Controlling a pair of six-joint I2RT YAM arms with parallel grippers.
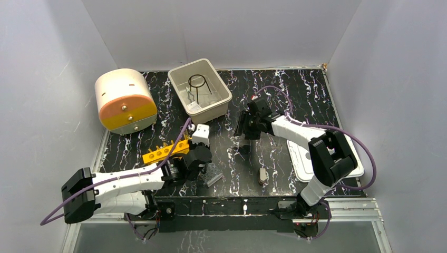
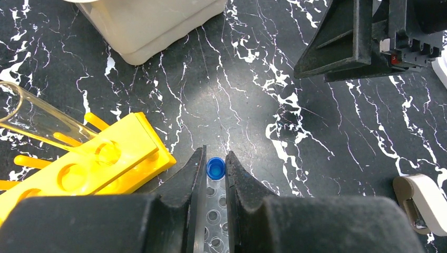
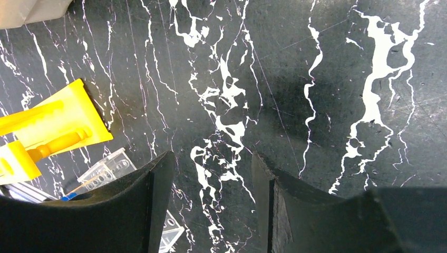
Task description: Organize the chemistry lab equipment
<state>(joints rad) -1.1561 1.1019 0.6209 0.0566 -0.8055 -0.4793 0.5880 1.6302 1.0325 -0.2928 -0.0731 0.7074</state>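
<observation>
we see a black tabletop (image 1: 316,95) veined with white like marble, boxed in by plain pale walls on three sides, with a metal rail along its near edge. at the back sits a beige tub (image 1: 213,112). the black wire ring-stand (image 1: 197,81) stands inside it, next to a small white tag (image 1: 194,107) too small for us to read. a cream drum (image 1: 125,100) with an orange face lies at the back left. a flat white lid (image 1: 298,158) lies on the right, partly under the right arm. a yellow rack (image 1: 165,151) lies front left with a clear test tube (image 2: 37,118) resting on it, and a small beige piece (image 1: 262,175) lies front centre.

the left arm stretches low along the near edge, its elbow folded at the far left. the left gripper (image 2: 215,157) has its fingers drawn nearly together, pinching a blue-tipped tool (image 2: 215,168) at their tips, just beside the rack and over a clear welled strip (image 2: 213,219). the right arm rises from its base, elbow high above the lid, forearm reaching toward the table's middle. the right gripper (image 3: 213,163) points down at the marble with its fingers spread, gripping nothing.
</observation>
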